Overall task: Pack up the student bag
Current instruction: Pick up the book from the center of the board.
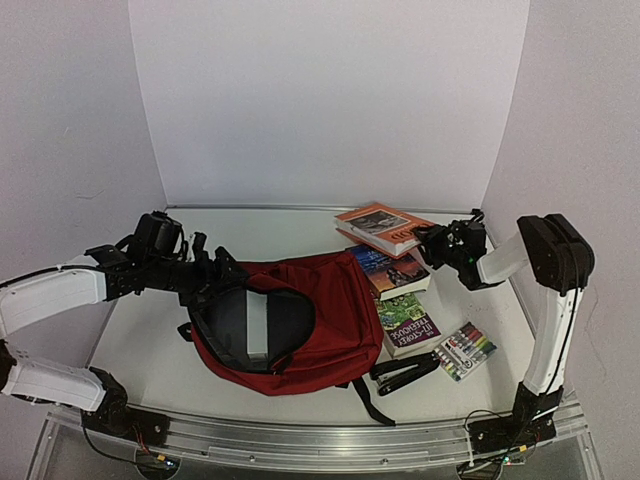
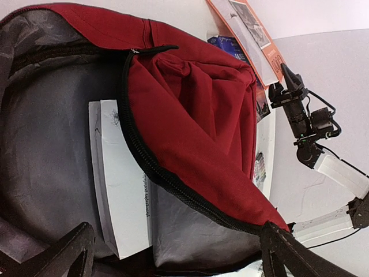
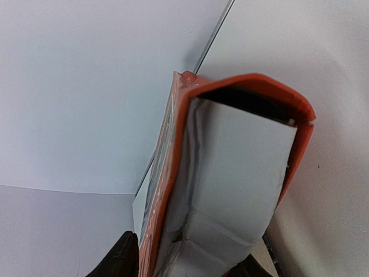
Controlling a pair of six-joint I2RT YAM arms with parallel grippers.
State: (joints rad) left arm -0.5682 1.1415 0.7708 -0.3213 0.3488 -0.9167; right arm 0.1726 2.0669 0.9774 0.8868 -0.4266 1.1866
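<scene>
Bag [image 1: 330,300] — top view: mid-table, mouth gaping left, white book [image 1: 257,325] inside. Left gripper [image 1: 205,268] at the mouth rim; right gripper [image 1: 432,243] at the orange book [image 1: 385,225], back-right of the bag.
Left wrist: fingers [image 2: 63,254] spread wide over the mouth, holding nothing.
Right wrist: fingers [image 3: 124,257] flank the orange book's covers — whether they pinch yet we cannot tell. We advise a square, firm bite before lifting.

The student bag [image 1: 320,300] lies on the worktop [image 1: 150,350], its mouth gaping over a white book [image 1: 257,325]. The left gripper [image 1: 215,270] is at its upper-left rim. The right gripper [image 1: 428,242] is at the orange book's [image 1: 380,225] right edge. A marker pack [image 1: 465,350] lies nearby.
</scene>
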